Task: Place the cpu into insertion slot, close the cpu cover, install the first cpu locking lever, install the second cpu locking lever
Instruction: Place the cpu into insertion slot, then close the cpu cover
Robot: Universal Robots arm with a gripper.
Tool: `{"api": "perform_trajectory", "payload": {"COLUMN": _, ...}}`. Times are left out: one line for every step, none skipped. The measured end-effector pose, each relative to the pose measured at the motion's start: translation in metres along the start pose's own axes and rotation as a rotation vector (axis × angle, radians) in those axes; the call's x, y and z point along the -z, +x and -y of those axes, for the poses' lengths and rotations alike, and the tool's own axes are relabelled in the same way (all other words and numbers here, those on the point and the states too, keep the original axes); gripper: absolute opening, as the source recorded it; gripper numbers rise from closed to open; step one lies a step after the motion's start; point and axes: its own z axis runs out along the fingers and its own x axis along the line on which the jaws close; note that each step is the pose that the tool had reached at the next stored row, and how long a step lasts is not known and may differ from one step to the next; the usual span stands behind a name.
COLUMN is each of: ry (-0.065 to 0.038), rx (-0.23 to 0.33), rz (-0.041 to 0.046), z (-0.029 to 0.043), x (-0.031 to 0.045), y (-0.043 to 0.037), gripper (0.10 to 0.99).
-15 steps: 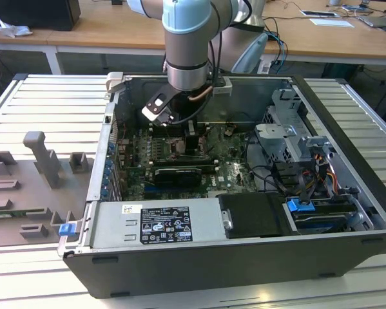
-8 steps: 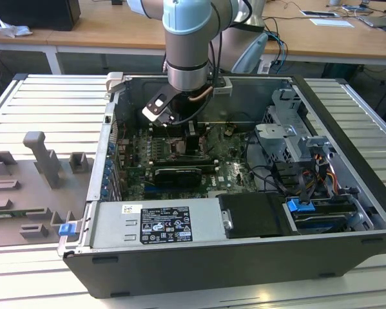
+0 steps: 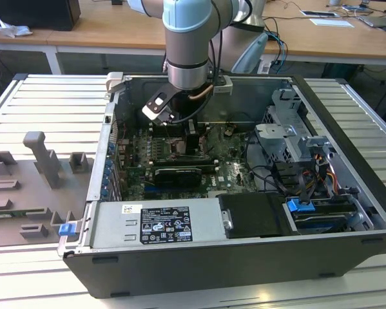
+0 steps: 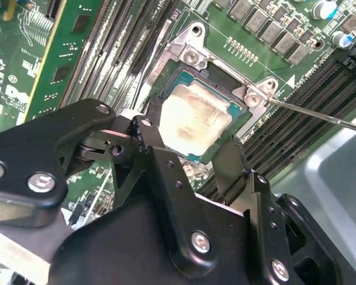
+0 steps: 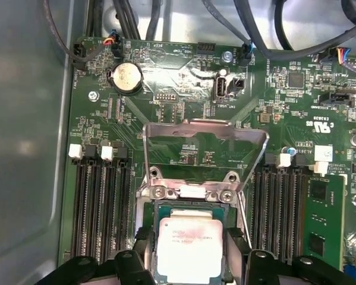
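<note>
Long black memory slots (image 5: 97,208) run along two opposite sides of the insertion slot (image 4: 218,74), close against its silvery rim. The cpu cover (image 5: 207,128) stands raised on its hinge at one edge of the insertion slot, and green board shows through its square window. A thin metal lever (image 4: 320,116) sticks out from one corner of the insertion slot, across the memory slots there. Beyond the raised cover from the insertion slot lie a round coin battery (image 5: 125,76) and dark cables (image 5: 249,24) by the case wall. In the exterior view a black expansion card (image 3: 178,175) lies just beside the insertion slot, and a grey power supply box (image 3: 157,222) is farther off.

The arm (image 3: 189,45) reaches down into the case over the insertion slot. The jaws are spread to the width of the cpu (image 5: 188,249) but do not grip it, with a black finger (image 4: 151,133) beside each of two opposite edges. The cpu lies flat, pale top up, within the rim of the insertion slot. I cannot tell whether it is fully seated.

The open computer case (image 3: 212,270) lies on a ribbed metal worktop (image 3: 44,109). Grey fixtures (image 3: 41,158) stand outside the case, well apart from the insertion slot. Wooden desks (image 3: 115,29) line the room behind.
</note>
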Motion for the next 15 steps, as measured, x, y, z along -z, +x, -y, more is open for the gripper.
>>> {"api": "perform_trajectory", "payload": {"ry": 0.0, "rx": 0.0, "rz": -0.0001, "z": -0.0002, "x": 0.0029, "y": 0.0, "gripper": 0.592}}
{"api": "perform_trajectory", "payload": {"ry": 0.0, "rx": 0.0, "rz": -0.0001, "z": -0.0003, "x": 0.0046, "y": -0.0001, "gripper": 0.467}}
{"api": "perform_trajectory", "payload": {"ry": 0.0, "rx": 0.0, "rz": -0.0002, "z": -0.0005, "x": 0.0056, "y": -0.0001, "gripper": 0.408}}
{"api": "perform_trajectory", "payload": {"ry": 0.0, "rx": 0.0, "rz": -0.0001, "z": -0.0005, "x": 0.006, "y": -0.0001, "gripper": 0.345}}
{"api": "perform_trajectory", "payload": {"ry": 0.0, "rx": 0.0, "rz": -0.0001, "z": -0.0005, "x": 0.0064, "y": -0.0001, "gripper": 0.286}}
{"api": "perform_trajectory", "payload": {"ry": 0.001, "rx": 0.0, "rz": -0.0001, "z": -0.0006, "x": 0.0071, "y": -0.0001, "gripper": 0.227}}
{"api": "perform_trajectory", "payload": {"ry": 0.0, "rx": 0.0, "rz": -0.0001, "z": -0.0006, "x": 0.0076, "y": -0.0001, "gripper": 0.165}}
{"api": "perform_trajectory", "payload": {"ry": 0.0, "rx": 0.0, "rz": -0.0001, "z": -0.0006, "x": 0.0079, "y": -0.0001, "gripper": 0.106}}
{"api": "perform_trajectory", "payload": {"ry": 0.0, "rx": 0.0, "rz": -0.0001, "z": -0.0007, "x": 0.0083, "y": -0.0001, "gripper": 0.106}}
{"api": "perform_trajectory", "payload": {"ry": 0.0, "rx": 0.0, "rz": -0.0001, "z": -0.0007, "x": 0.009, "y": -0.0002, "gripper": 0.106}}
{"api": "perform_trajectory", "payload": {"ry": 0.0, "rx": 0.0, "rz": 0.0, "z": -0.0007, "x": 0.0097, "y": -0.0002, "gripper": 0.106}}
{"api": "perform_trajectory", "payload": {"ry": 0.0, "rx": 0.0, "rz": -0.0001, "z": -0.0008, "x": 0.0105, "y": -0.0002, "gripper": 0.106}}
{"api": "perform_trajectory", "payload": {"ry": 0.0, "rx": 0.0, "rz": -0.0002, "z": -0.0008, "x": 0.0109, "y": -0.0002, "gripper": 0.106}}
{"api": "perform_trajectory", "payload": {"ry": 0.0, "rx": 0.0, "rz": -0.0002, "z": -0.0009, "x": 0.0112, "y": -0.0002, "gripper": 0.106}}
{"api": "perform_trajectory", "payload": {"ry": 0.001, "rx": 0.0, "rz": -0.0001, "z": -0.001, "x": 0.0143, "y": -0.0003, "gripper": 0.106}}
